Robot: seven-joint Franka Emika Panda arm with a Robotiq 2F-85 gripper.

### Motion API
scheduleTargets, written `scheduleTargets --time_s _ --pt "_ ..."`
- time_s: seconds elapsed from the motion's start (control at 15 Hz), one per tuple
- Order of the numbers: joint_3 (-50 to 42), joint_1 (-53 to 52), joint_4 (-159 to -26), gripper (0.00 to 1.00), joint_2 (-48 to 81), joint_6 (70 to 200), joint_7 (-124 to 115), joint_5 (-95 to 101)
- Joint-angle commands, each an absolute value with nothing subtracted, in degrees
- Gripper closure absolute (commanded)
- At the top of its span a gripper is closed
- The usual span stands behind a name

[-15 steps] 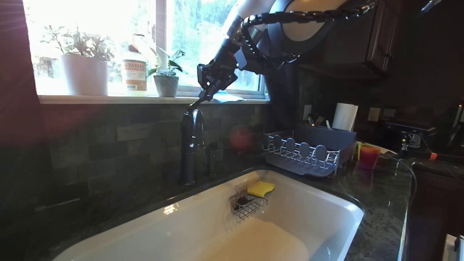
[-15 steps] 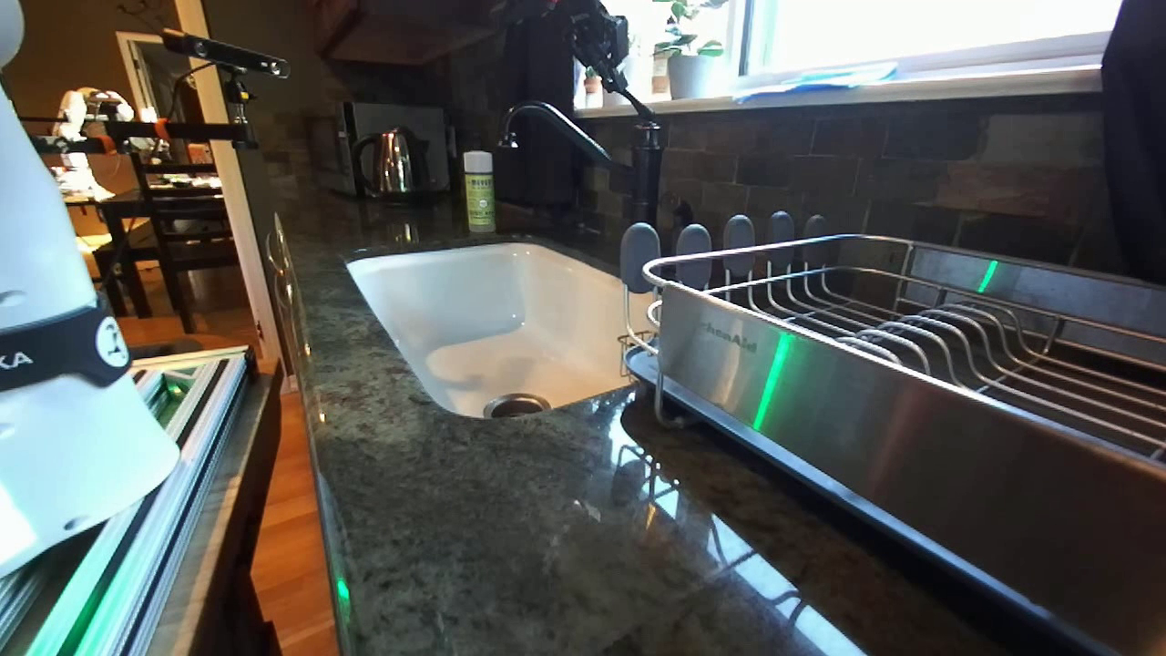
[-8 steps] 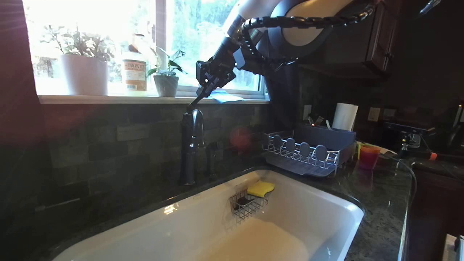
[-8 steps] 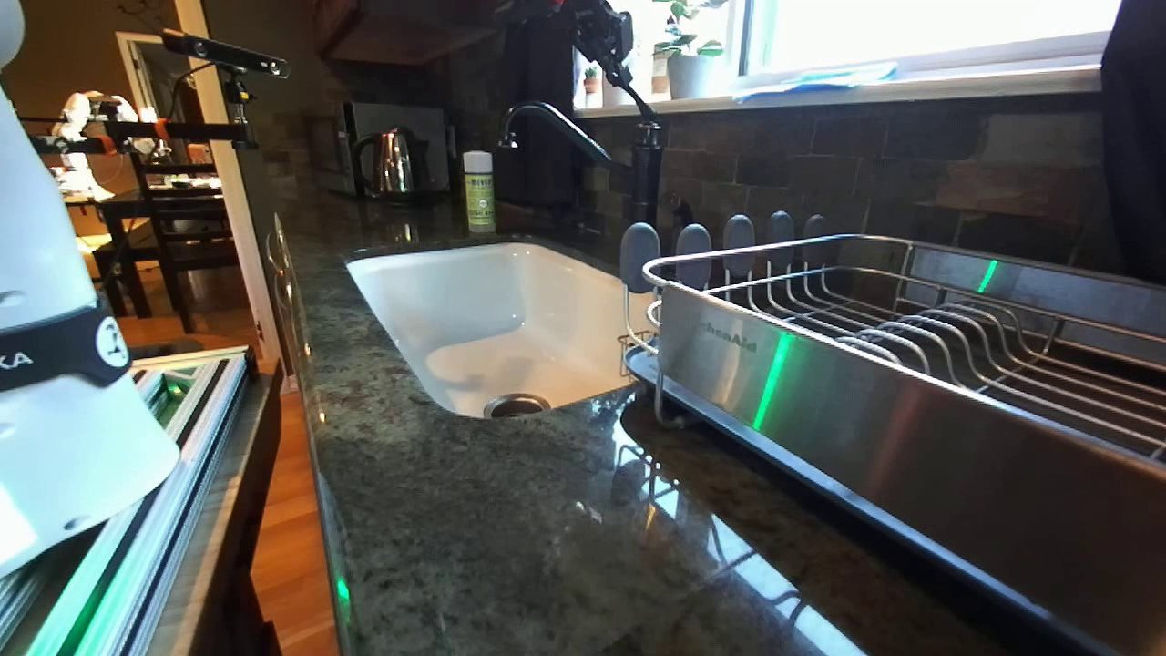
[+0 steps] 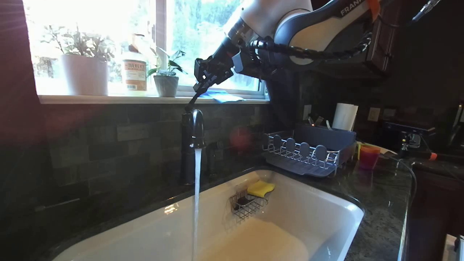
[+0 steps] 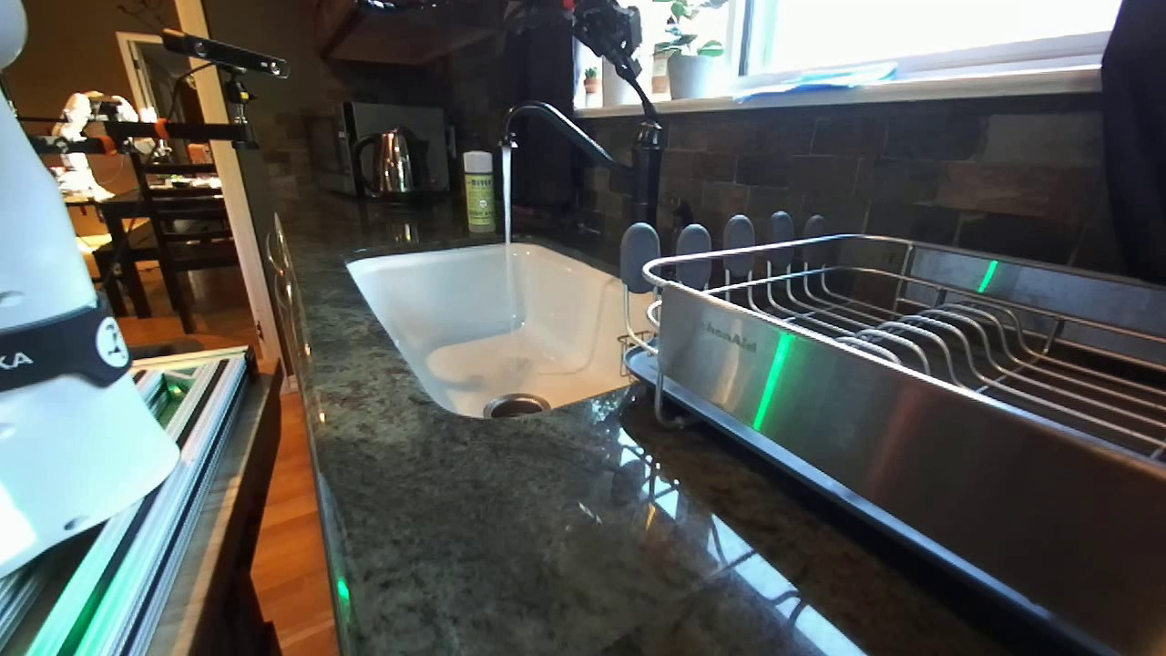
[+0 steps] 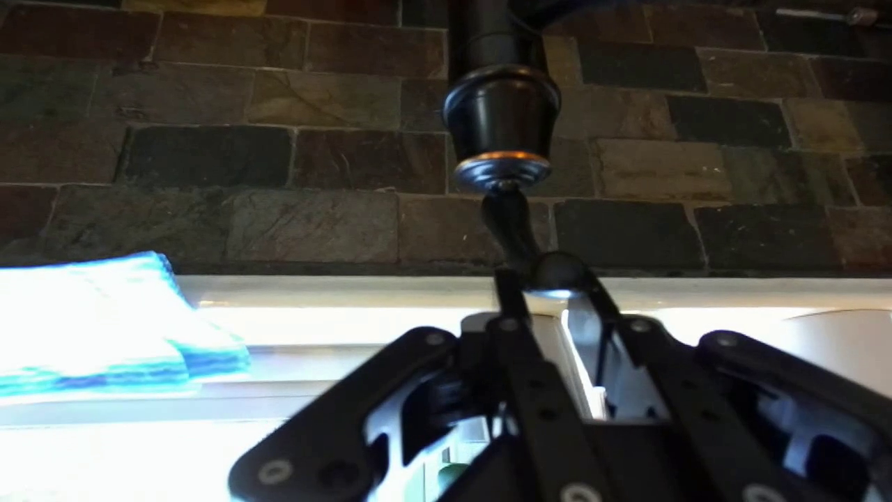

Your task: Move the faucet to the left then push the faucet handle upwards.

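Note:
The faucet is slim and dark, with its stem point(image 5: 187, 156) upright behind the white sink point(image 5: 308, 214). Its arched spout point(image 6: 560, 123) reaches over the sink, and a stream of water point(image 5: 197, 188) falls from it in both exterior views. The thin dark handle point(image 7: 512, 226) rises from the top of the stem and ends in a round knob. My gripper point(image 7: 554, 279) has the knob between its fingertips, shut on it from both sides. In an exterior view the gripper point(image 5: 198, 88) is just above the faucet top, in front of the window.
A wire dish rack point(image 5: 308, 152) stands beside the sink. Plant pots point(image 5: 166, 86) and a soap bottle point(image 5: 135, 74) stand on the window sill, with a blue-white cloth point(image 5: 221, 96) near the gripper. A sponge point(image 5: 261, 188) sits in a sink basket. A spray can point(image 6: 479, 193) stands behind the sink.
Water now runs from the spout; none ran in the earlier frames. The gripper and handle end have shifted slightly left in an exterior view, and the forearm has turned, showing its lettering.

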State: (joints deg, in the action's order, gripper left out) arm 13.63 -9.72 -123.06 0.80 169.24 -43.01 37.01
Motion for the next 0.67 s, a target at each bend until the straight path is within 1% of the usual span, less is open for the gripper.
scheduleTargets --time_s 0.0,0.2,0.27,0.4,0.6 --pt "13.6 -9.9 -122.4 0.45 -0.1 166.7 -46.1 39.7" --pt "14.5 -10.6 -122.6 0.23 -2.6 154.5 -45.3 36.6" --pt "14.9 -10.9 -122.8 0.15 -3.6 149.7 -43.5 34.3" --pt "15.8 -11.9 -122.7 0.01 -5.2 140.6 -39.6 28.6" --pt "16.0 -13.7 -121.8 0.0 -7.4 129.4 -30.3 16.0"
